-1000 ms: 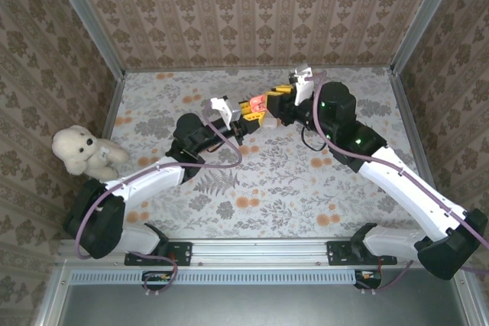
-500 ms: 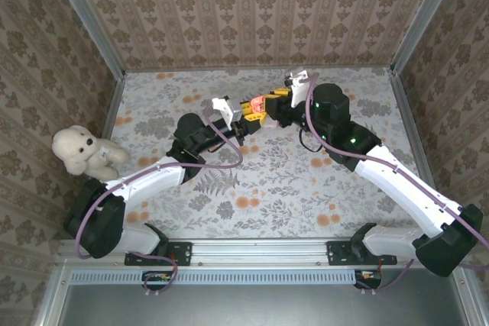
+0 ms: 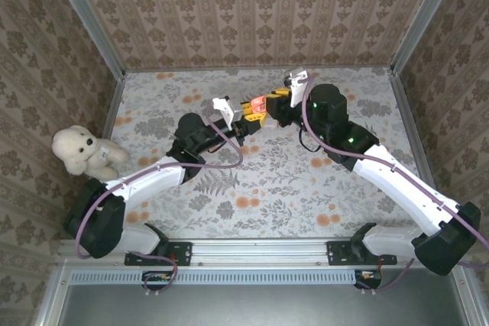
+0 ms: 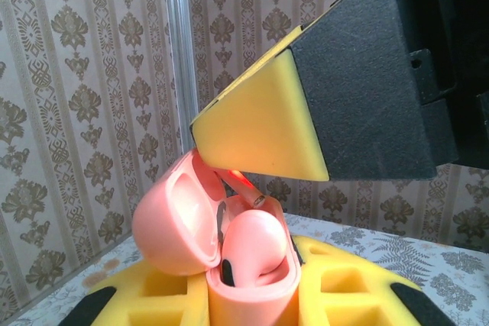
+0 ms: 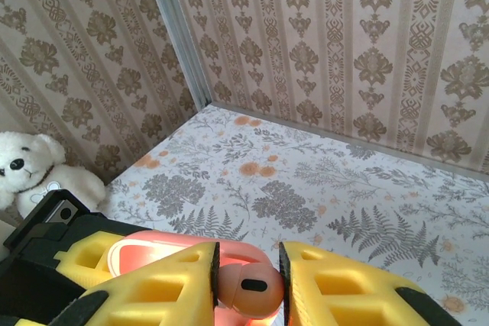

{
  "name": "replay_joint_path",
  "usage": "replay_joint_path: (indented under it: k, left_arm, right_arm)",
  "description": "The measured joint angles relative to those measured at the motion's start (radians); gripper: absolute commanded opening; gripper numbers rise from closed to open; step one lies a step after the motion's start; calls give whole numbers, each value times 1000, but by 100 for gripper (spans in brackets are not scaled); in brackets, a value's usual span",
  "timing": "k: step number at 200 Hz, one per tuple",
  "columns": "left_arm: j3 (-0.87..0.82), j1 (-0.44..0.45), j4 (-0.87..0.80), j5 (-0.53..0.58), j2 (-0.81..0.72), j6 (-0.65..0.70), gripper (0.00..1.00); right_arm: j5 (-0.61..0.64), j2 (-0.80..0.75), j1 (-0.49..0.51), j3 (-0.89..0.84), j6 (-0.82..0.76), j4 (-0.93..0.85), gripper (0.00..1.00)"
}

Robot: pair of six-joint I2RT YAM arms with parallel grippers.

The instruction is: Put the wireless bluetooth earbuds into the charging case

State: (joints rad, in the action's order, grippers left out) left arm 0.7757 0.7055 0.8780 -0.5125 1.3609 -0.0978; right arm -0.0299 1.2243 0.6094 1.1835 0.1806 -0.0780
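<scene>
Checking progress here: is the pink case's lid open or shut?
Open: the case has its lid tipped back, an earbud in its mouth.

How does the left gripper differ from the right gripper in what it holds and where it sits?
The left gripper clamps the open pink charging case; the right gripper pinches a small pink earbud. The left gripper holds the case from the left; the right gripper reaches over the open case from above. Both are yellow-tipped and shut on their load.
</scene>
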Motion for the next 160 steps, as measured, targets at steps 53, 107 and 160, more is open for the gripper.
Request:
replay_joint_path:
  k: [53,107,160]
  left_arm:
    - [0,0,-8,4,0,0,0]
    - [0,0,-24,3,0,0,0]
    - [0,1,-30,-5,0,0,0]
  right_arm:
    - [-11,2,0,-6,-13,0,27]
    - [-31,0,0,-16,-68,-8,27]
    - [14,-21,26,-34,-143,-11,26]
